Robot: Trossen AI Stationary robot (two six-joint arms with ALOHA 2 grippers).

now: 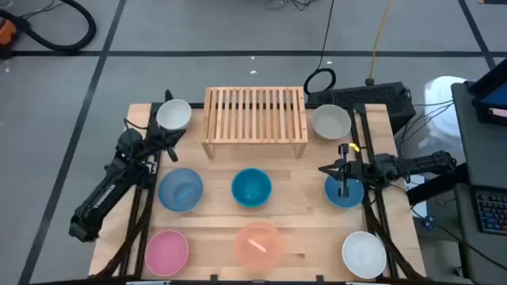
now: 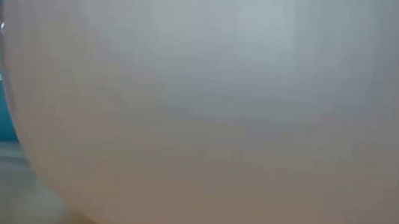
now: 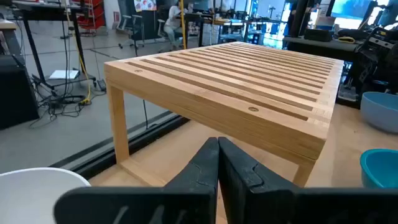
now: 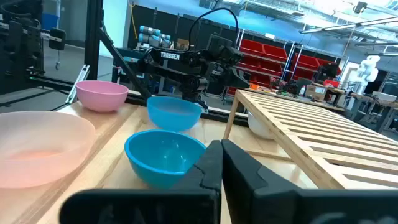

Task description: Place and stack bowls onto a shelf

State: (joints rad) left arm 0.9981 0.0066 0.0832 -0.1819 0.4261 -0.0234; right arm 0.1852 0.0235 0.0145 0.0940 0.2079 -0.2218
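On table, R side: right gripper [image 1: 342,179] clenched, empty, above teal bowl [image 1: 345,192].
Left gripper [image 1: 158,146]: clenched, idle nr white bowl [image 1: 173,115].
Shelf [image 1: 255,113]: 0 bowls.
Tip: open jaws, straddle rim, then pinch.

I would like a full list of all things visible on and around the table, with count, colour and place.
Round plastic bowls: eight on the table. White: three, back left, back right, front right. Light blue: one, middle left. Teal-blue: two, centre, middle right. Pink: one, front left. Translucent peach: one, front centre.
Light-wood slatted shelf: one, back centre, nothing on it.
Wooden tabletop: one.
Left tool: shut, beside back-left white bowl.
Right tool: shut, over middle-right teal-blue bowl.
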